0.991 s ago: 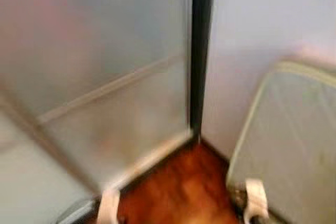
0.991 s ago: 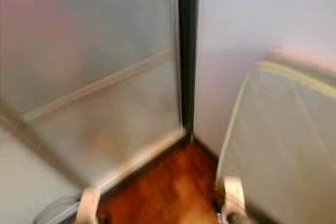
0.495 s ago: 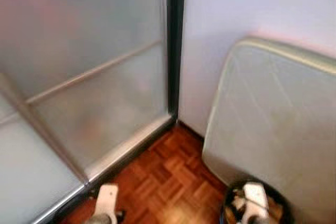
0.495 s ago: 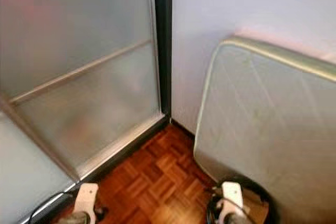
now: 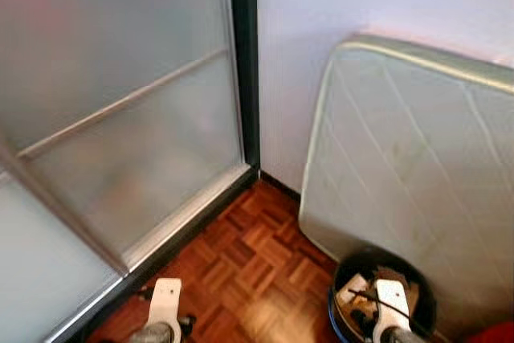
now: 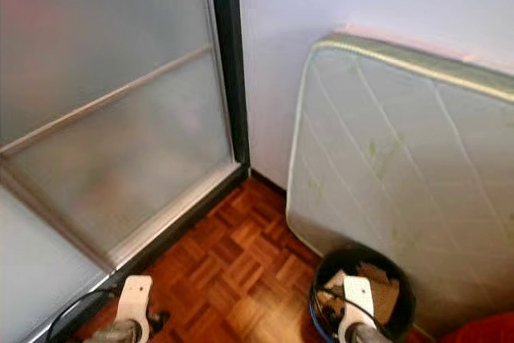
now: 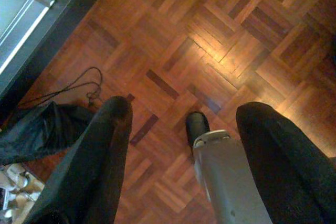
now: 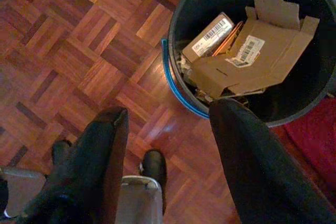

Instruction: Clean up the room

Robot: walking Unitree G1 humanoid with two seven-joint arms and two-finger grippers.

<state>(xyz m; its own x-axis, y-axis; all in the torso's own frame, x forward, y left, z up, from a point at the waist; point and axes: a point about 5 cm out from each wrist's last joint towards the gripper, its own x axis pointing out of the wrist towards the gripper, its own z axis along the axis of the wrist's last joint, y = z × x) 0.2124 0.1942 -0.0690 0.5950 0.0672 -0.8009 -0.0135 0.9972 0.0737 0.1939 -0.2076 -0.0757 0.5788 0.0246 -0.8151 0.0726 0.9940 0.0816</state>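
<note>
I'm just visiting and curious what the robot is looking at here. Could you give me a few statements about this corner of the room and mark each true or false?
1. A mattress leans upright against the wall. True.
2. The black bin is empty. False: it holds flattened cardboard and a small box.
3. The floor is carpeted. False: it is wood parquet.
4. The right hand is open above the floor beside the bin. True.
5. The left hand grips a cable. False: it is open and holds nothing; a thin cable lies on the floor.

Both arms hang low; the left gripper point(image 7: 181, 124) and right gripper point(image 8: 168, 124) hold their fingers spread wide, nothing between them.
</note>
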